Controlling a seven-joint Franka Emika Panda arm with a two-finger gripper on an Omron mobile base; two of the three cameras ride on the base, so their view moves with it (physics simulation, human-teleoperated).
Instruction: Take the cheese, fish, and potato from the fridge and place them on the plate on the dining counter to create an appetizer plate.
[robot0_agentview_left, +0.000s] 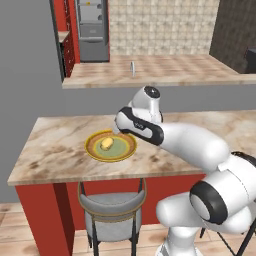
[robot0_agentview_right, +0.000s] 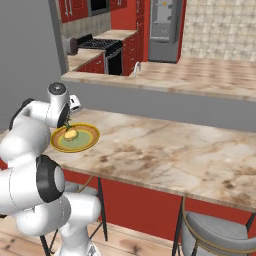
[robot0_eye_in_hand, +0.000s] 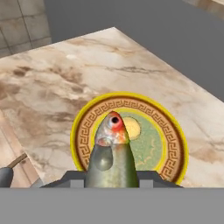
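My gripper is shut on the fish, a slim green-grey body with a red-orange head that points away from the hand. It hangs over the near side of the plate, which has a golden patterned rim and a pale green centre. A rounded pale yellow lump, the potato by its look, lies in the plate's middle. The plate rests on the dining counter, and the gripper hovers just above its rim. The fridge stands far back. The cheese is out of view.
A grey-seated stool is tucked under the counter below the plate, another at the right. Behind lies a second marbled counter with a faucet. A stove sits at the far left.
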